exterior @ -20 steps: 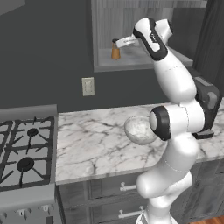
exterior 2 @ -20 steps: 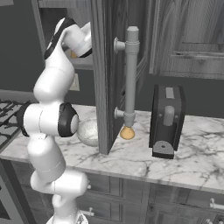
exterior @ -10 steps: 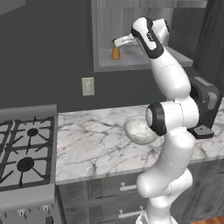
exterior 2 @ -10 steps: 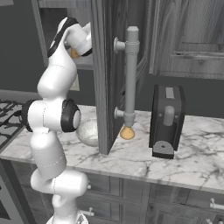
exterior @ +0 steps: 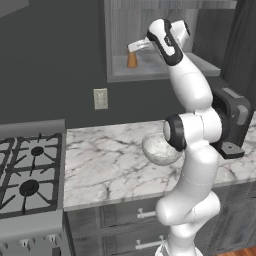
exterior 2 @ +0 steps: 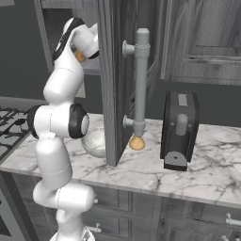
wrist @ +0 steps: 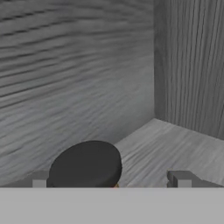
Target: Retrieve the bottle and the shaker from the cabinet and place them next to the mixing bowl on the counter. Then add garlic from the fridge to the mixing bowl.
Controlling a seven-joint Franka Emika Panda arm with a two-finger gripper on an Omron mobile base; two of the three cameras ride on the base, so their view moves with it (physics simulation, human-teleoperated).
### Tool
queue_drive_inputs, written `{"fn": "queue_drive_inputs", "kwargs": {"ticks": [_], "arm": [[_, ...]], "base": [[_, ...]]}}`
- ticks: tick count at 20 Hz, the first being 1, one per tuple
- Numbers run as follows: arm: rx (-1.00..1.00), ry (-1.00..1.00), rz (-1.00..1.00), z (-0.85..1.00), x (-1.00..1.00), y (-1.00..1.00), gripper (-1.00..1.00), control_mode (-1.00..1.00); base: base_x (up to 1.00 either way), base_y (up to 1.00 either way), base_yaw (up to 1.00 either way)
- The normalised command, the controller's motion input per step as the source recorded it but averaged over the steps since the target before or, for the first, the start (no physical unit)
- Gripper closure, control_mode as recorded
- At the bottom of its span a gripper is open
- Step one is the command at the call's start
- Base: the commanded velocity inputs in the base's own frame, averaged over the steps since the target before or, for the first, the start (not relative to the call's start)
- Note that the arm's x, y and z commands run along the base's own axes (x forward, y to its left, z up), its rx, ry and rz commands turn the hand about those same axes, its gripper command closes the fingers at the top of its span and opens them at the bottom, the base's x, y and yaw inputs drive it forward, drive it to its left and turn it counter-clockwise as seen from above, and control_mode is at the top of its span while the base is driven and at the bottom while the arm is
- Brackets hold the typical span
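Observation:
The shaker (exterior: 131, 60), a small orange-brown cylinder, stands in the open niche of the grey cabinet (exterior: 165, 75). My gripper (exterior: 133, 48) reaches into the niche from the right and has its open fingers around the shaker's top. In the hand view its dark cap (wrist: 85, 164) lies between the spread fingertips (wrist: 40, 180), nearer the left one, and my gripper (wrist: 109, 181) touches nothing. The whitish mixing bowl (exterior: 159, 149) sits on the marble counter (exterior: 105, 165), partly behind my arm. A golden-tan rounded base, seemingly the bottle (exterior 2: 137, 143), rests on the counter (exterior 2: 155, 174) right of the bowl (exterior 2: 95, 142), its neck hidden by the door handle.
The open cabinet door (exterior 2: 113, 80) with its long grey handle (exterior 2: 141, 80) hangs over the counter beside my arm. A black appliance (exterior 2: 180, 129) stands on the counter to the right. A gas stove (exterior: 27, 175) adjoins the counter's left end.
The arm's upper links have lifted and straightened a little, bringing the hand closer to the shaker. The jaws stay open and the shaker has not moved.

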Motion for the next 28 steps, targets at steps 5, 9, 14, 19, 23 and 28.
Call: {"fn": "queue_drive_inputs", "kwargs": {"ticks": [5,9,14,19,23,28], "arm": [[0.00,0.00,0.00,0.00,0.00,0.21,-1.00,-1.00],[0.00,0.00,0.00,0.00,0.00,0.27,1.00,-1.00],[0.00,0.00,0.01,-0.07,0.00,0.07,1.00,-1.00],[0.00,0.00,0.03,-0.08,0.00,0.00,1.00,-1.00],[0.00,-0.03,0.02,0.00,0.00,-0.01,1.00,-1.00],[0.03,-0.14,-0.01,0.26,-0.31,-0.22,1.00,-1.00]], "base": [[0.00,0.00,0.00],[0.00,0.00,0.00],[0.00,0.00,0.00],[0.00,0.00,0.00],[0.00,0.00,0.00],[0.00,0.00,0.00]]}}
